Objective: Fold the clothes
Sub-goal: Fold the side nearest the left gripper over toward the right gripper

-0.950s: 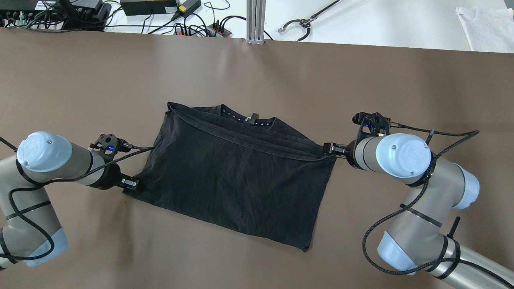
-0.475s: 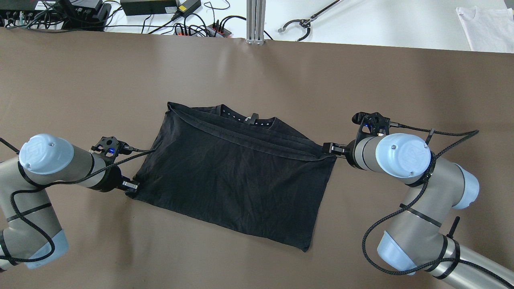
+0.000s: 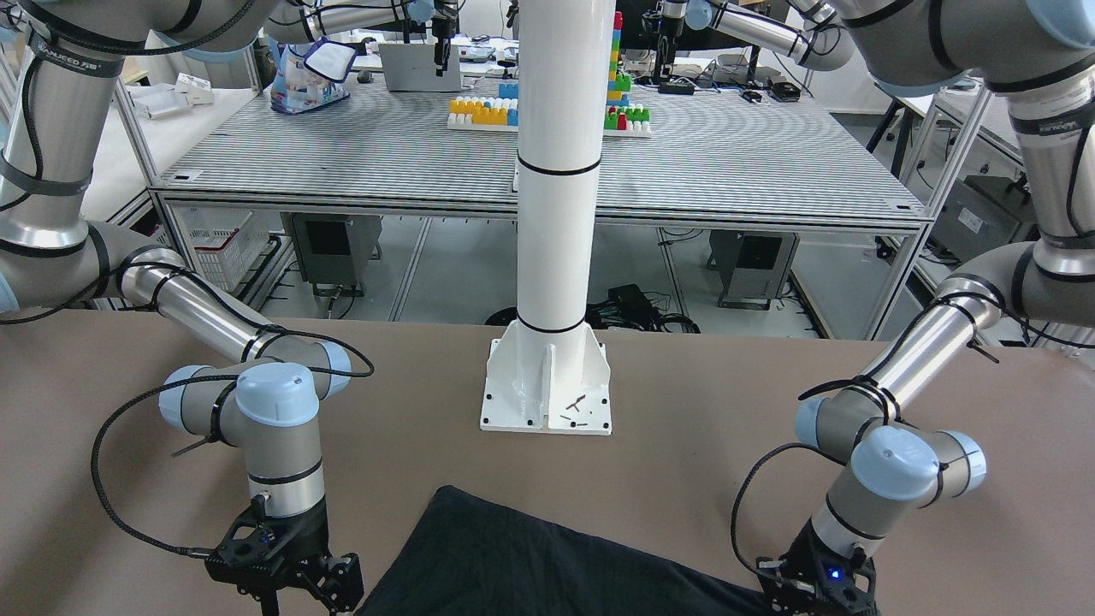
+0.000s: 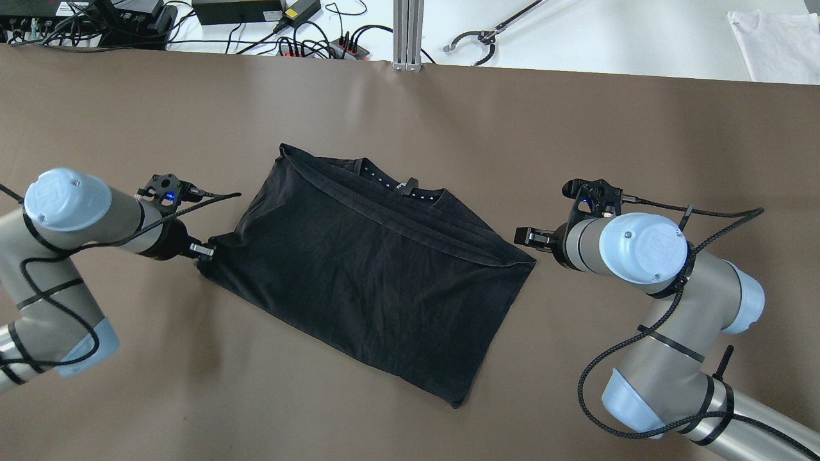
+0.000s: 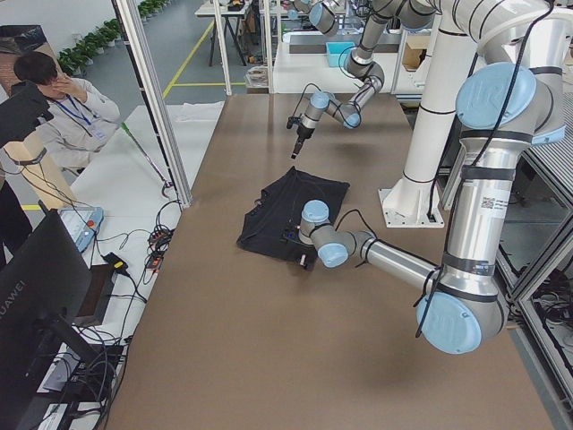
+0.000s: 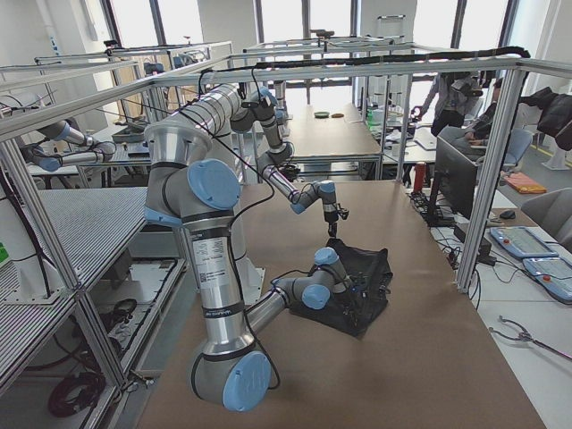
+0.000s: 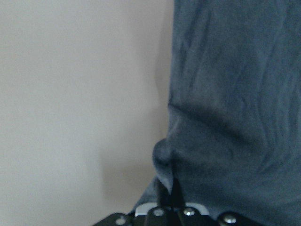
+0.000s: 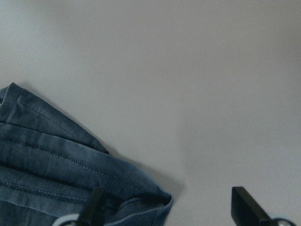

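From overhead, the shirt [image 4: 371,282] lay about midway between the table's [image 4: 128,128] two ends, askew to its edges and doubled over, with the collar toward the far edge. The left gripper [image 4: 206,251] was clamped on its left corner. The right gripper [image 4: 526,237] stood spread, just off the right corner and holding nothing. To my eye the step was squaring the shirt for another fold. The right pincer would want to take both layers at that corner before any lift, and then both arms should travel together with the edge kept taut.

From the front, only the shirt's pole-side edge showed, below the white pole [image 3: 556,214], with an arm low at either side.

The two end views showed a dark, roughly rectangular slab flat on the brown top; I could not judge the pincers from there.

The left wrist view showed thin cloth bunched into a small ridge where the closed fingers bit it.

The right wrist view showed stitched hems stacked at the corner, which lay by one finger while the other stood well apart. The fabric looked soft, limp and faintly creased, likely to sag if lifted unevenly.
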